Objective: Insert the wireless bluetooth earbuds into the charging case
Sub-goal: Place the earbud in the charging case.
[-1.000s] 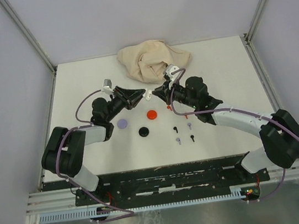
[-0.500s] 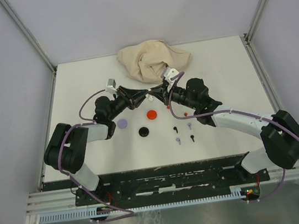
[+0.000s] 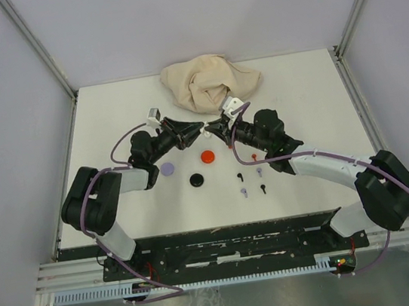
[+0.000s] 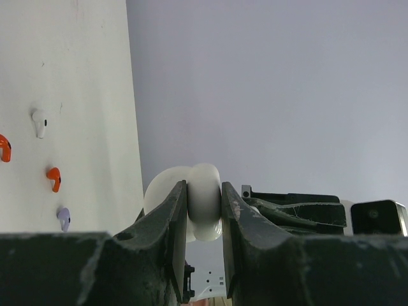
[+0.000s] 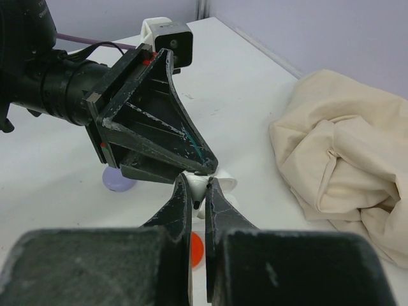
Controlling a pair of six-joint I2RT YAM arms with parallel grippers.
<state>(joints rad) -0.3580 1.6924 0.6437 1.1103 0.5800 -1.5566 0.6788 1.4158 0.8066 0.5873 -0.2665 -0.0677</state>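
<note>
One white case point(image 4: 204, 205) clasped in left gripper point(image 4: 204, 189), right gripper point(image 5: 197, 185) pinched closed; three discs point(image 3: 196, 178) nearby.

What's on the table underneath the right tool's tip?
A red disc, seen only as a sliver past the right tool; the rest is covered. The white case in the left tool hides more table.

Top view: high at rear, looking down at table point(image 3: 107, 113). Wrist views: close, facing each other, sharing white case point(image 4: 205, 191).

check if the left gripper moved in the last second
Yes: the left gripper shifted slightly rightward in the top view, nearer the spot beyond the red disc.
</note>
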